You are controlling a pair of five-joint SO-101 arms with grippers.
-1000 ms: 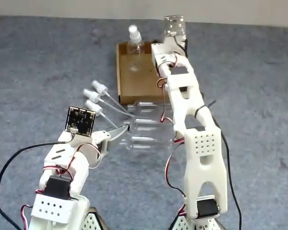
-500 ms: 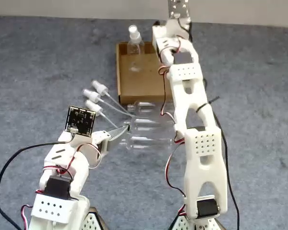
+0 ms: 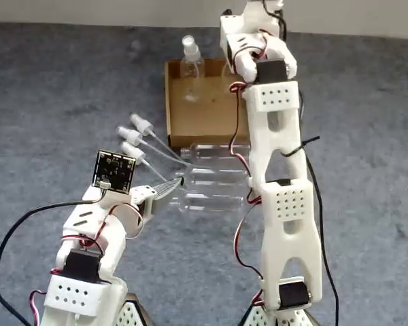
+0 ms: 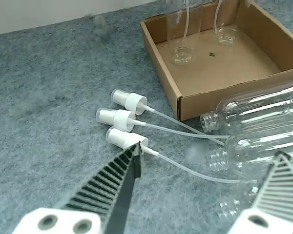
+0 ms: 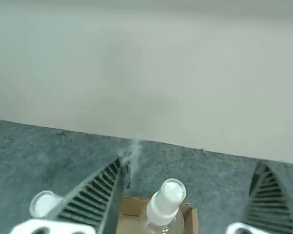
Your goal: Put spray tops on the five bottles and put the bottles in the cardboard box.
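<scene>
Left gripper (image 4: 209, 153): released, jaws wide apart, low over the grey carpet (image 4: 49, 97). The nearest spray top (image 4: 122, 138) lies at one fingertip; contact cannot be confirmed. Two further tops (image 4: 116, 118) lie just beyond. Three uncapped bottles (image 4: 263, 109) lie on their sides against the cardboard box (image 4: 161, 68). Right gripper (image 5: 189, 165): released, above a capped bottle (image 5: 163, 204) standing upright at the box's far end.
</scene>
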